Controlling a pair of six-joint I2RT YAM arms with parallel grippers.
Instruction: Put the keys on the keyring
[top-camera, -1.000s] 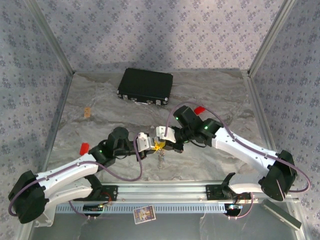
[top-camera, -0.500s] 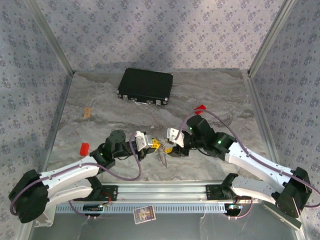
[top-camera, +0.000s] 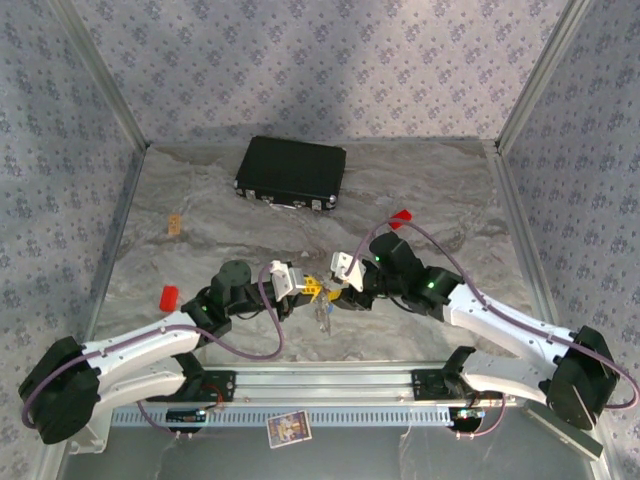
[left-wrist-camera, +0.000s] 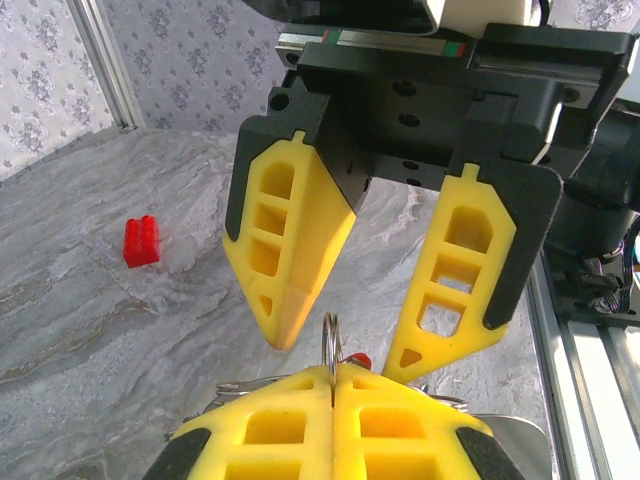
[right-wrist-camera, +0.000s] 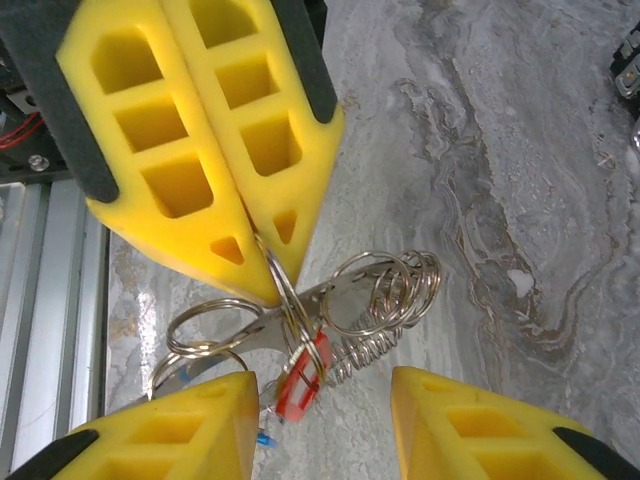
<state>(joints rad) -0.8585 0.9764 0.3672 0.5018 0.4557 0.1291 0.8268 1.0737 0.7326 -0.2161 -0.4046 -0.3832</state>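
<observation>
Left gripper pinches the keyring thinly (right gripper spread open), so a nudge could knock it loose.

Bright, even light is pouring down from overhead, just soft shadows lying on the table, a dimmer patch up on the back wall, a wet-looking sheen on the marble in the right wrist view, and nearest edges going slightly soft.

- The right gripper drew slightly rightward, and its arm's elbow swung out and down.
- The red block behind it came clear of the arm.
- The left gripper stayed about where it was.
</observation>
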